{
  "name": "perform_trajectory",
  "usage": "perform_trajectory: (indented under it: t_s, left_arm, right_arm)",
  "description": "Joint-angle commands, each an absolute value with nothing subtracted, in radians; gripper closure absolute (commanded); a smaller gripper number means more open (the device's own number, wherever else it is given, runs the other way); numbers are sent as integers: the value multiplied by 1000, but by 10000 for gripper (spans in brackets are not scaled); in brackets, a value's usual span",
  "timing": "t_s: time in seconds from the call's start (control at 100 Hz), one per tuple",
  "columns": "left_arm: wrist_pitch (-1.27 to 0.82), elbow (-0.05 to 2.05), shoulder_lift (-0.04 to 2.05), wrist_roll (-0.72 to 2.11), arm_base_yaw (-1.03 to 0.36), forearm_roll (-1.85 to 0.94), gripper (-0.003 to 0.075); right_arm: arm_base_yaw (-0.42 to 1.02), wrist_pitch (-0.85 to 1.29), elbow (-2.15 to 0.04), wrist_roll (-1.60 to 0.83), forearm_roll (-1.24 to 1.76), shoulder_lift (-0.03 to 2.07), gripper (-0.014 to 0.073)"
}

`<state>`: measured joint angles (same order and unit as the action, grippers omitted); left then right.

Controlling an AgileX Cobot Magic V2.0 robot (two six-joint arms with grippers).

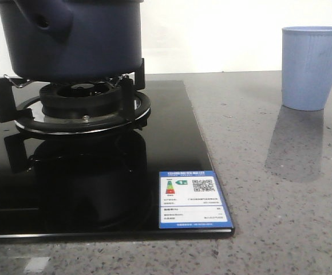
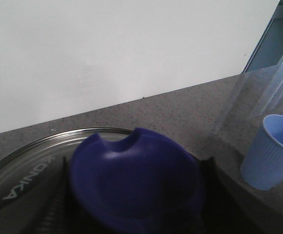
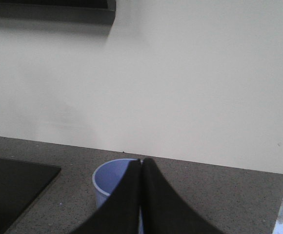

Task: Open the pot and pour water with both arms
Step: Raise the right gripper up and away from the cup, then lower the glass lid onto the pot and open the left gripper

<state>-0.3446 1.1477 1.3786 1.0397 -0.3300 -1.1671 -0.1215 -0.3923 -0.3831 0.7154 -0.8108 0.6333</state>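
1 pot (image 1: 77, 37) on burner (image 1: 83, 106), cooktop's (image 1: 172, 143) far-left part. 1 blue cup (image 1: 313, 67) toward countertop's (image 1: 280, 189) far-right edge. Right gripper (image 3: 141, 195) fingers pressed together, empty. Left gripper: can't tell.

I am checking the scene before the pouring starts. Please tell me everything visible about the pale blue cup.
The pale blue cup is tapered, wider at the rim, with fine vertical ribs and a matte, plastic-looking surface. It stands upright and open on the grey speckled countertop, to the right of the black glass stove and apart from it. Nothing else touches it.
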Motion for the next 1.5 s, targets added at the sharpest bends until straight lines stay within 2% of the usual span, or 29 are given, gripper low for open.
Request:
perform_trajectory:
  t_s: [0.0,0.51,0.56,0.68,0.75,0.96,1.21,1.31,1.38,1.45,1.49]
  left_arm:
    - [-303,1186,1358,1046,-338,-1210,323]
    - [-319,1186,1372,1046,-338,-1207,313]
    - [-327,1186,1372,1046,-338,-1207,285]
    - [-336,1186,1372,1046,-338,-1204,134]
    - [-336,1186,1372,1046,-338,-1207,87]
    - [-340,1186,1333,1046,-338,-1208,90]
    - [-323,1186,1175,1046,-295,-1165,94]
    - [-323,1186,1119,1046,-258,-1134,134]
    - [-323,1186,1083,1046,-225,-1125,216]
    - [-327,1184,1047,1044,-188,-1125,358]
    - [-332,1182,1025,1044,-169,-1125,468]
  right_arm:
    - [-128,-435,-418,714,-786,631,664]
    - [-128,-435,-418,714,-786,631,664]
    - [-128,-435,-418,714,-786,631,664]
    - [-128,-435,-418,714,-786,631,664]
    - [-128,-435,-418,714,-786,631,664]
    - [-128,-435,-418,714,-786,631,664]
    - [-128,-435,-418,714,-786,631,664]
    - [-128,-440,-418,714,-786,631,664]
    - [-128,-440,-418,716,-786,631,664]
    - [-128,-433,-418,722,-793,631,664]
    - [-126,-423,-418,729,-795,631,664]
